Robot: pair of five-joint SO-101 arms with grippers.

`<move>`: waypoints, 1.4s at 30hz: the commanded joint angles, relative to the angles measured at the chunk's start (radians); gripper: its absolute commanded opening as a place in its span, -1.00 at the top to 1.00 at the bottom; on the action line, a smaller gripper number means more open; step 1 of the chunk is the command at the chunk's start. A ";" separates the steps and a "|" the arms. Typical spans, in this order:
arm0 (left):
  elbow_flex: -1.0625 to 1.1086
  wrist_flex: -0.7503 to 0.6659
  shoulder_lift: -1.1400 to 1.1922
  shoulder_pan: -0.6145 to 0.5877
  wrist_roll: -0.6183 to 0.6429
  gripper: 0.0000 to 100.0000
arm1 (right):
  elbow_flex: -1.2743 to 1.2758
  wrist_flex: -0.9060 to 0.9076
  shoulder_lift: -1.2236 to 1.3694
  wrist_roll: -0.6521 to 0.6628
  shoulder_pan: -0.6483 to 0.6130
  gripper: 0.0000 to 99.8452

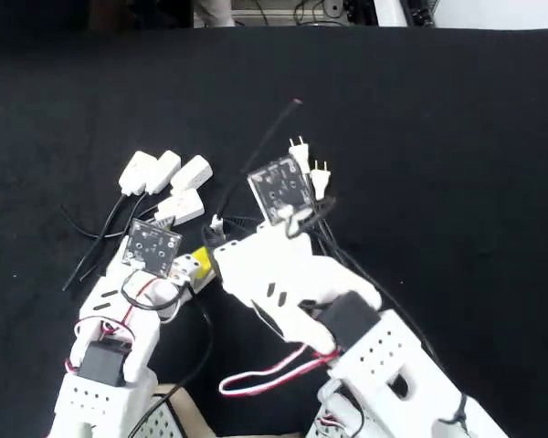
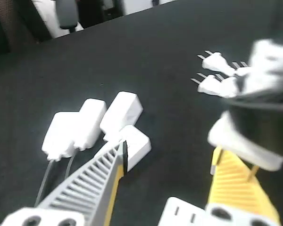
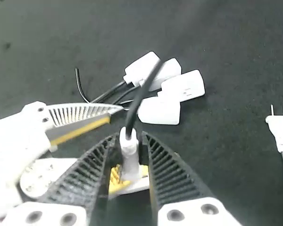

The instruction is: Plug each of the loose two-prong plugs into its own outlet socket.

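**Two arms lean in, tips close together**

The left arm (image 1: 119,319) and right arm (image 1: 347,338) stretch forward, angled toward each other. The left gripper (image 2: 170,150) has its jaws spread wide. The right gripper (image 3: 129,136) pinches a plug (image 3: 129,155)

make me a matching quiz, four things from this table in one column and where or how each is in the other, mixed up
1 outlet sockets
2 loose plugs
3 right gripper
4 left gripper

a open
b shut on a plug
c four clustered together
d lying together to the right of the sockets

Pairs: 1-c, 2-d, 3-b, 4-a
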 commanded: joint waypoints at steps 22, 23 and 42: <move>-0.025 -0.038 -0.012 -0.071 0.006 0.41 | -0.214 0.207 0.325 0.103 -0.025 0.98; -0.025 -0.038 -0.012 -0.071 0.006 0.41 | -0.217 0.213 0.334 0.117 -0.025 0.98; -0.024 -0.032 -0.012 -0.073 0.005 0.41 | -0.289 0.282 0.437 0.192 -0.038 0.98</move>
